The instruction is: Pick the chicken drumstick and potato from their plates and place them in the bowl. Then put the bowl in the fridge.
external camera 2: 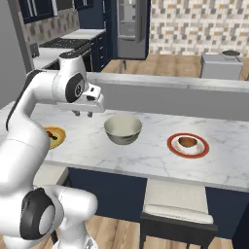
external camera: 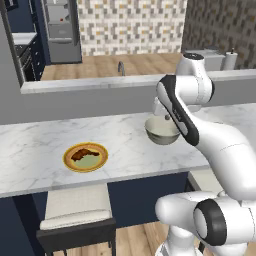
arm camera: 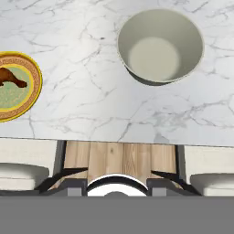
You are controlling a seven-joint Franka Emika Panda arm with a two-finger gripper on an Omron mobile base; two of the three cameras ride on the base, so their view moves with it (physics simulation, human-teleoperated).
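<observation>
The chicken drumstick (external camera: 82, 154) (arm camera: 11, 78) is a dark reddish-brown piece on a plate with an orange-yellow rim (external camera: 67, 159) (arm camera: 35, 77) at the left of the marble counter. The potato (external camera 2: 187, 142) rests on a red-rimmed plate (external camera 2: 171, 145) to the right. Between them stands the bowl (external camera: 161, 131) (external camera 2: 123, 129) (arm camera: 160, 45), upright with nothing in it. My gripper (external camera 2: 83, 115) hangs above the counter, left of the bowl, pointing down; its fingers stand apart with nothing between them. The grey fridge (external camera: 60, 30) (external camera 2: 131, 26) stands far back across the kitchen.
A raised grey ledge (external camera: 100, 82) runs behind the counter, with a faucet (external camera: 120, 67) beyond it. Padded stools (external camera: 75, 205) (external camera 2: 177, 199) stand under the counter's near edge. A stove (external camera 2: 63, 44) and dark navy cabinets line the far left wall.
</observation>
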